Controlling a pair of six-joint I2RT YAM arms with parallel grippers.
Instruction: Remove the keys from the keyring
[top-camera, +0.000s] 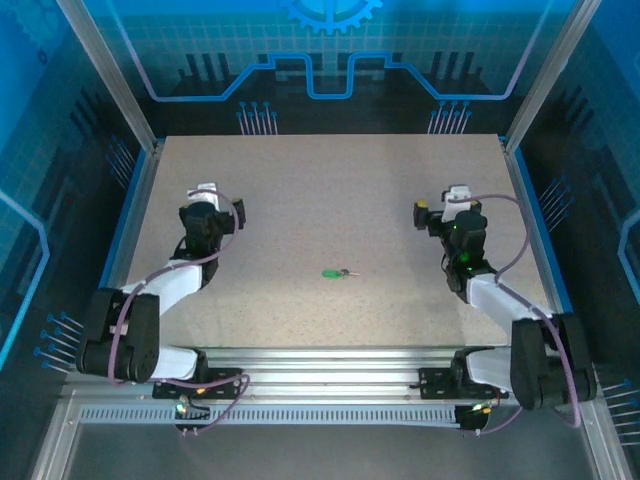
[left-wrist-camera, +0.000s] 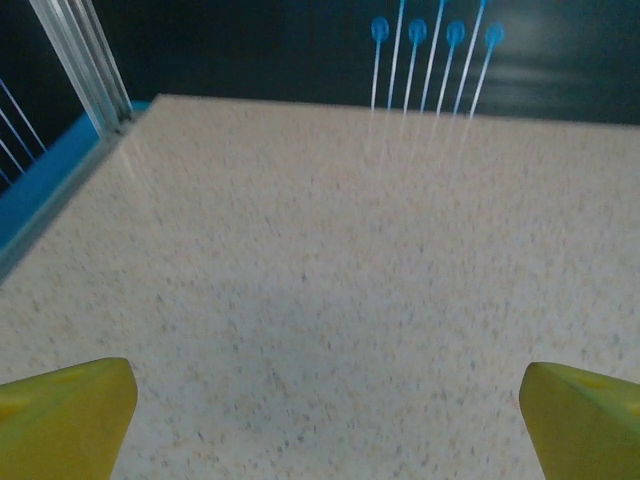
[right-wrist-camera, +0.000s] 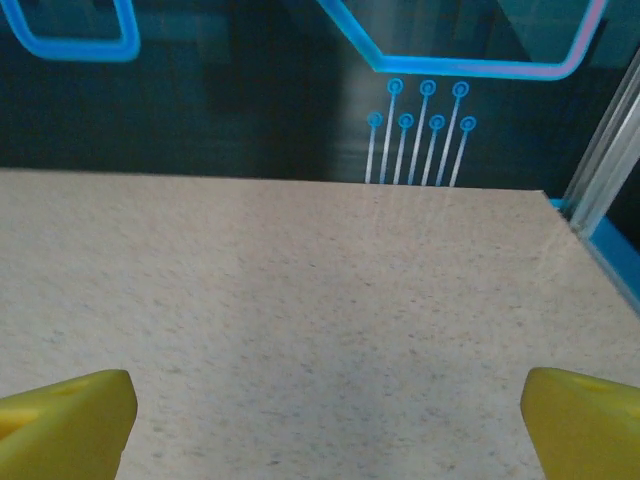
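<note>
Item: keys (top-camera: 330, 273), one seen, with a green head and a short pale blade, lying flat on the table (top-camera: 300, 180) a little toward the near edge and roughly midway between the two arms. Item: keyring (top-camera: 346, 272), a small dark loop touching or just beside the key on its right; too small in the top view to tell whether the blade is threaded through it. Item: left gripper (left-wrist-camera: 325, 425), released, yellow tips spread wide over bare table, nothing between them; in the top view it sits at the left of the table, well apart from the key. Item: right gripper (right-wrist-camera: 325, 425), likewise released and empty, at the right of the table, also well apart. Step in hand, by judgement: the opening approach, no grasp made, separation not yet begun. Next move calls for bringing both arms inward to the centre, one gripper pinning the ring, the other pinching the green head; both targets are very small against the fingers, so fine alignment is needed.
</note>
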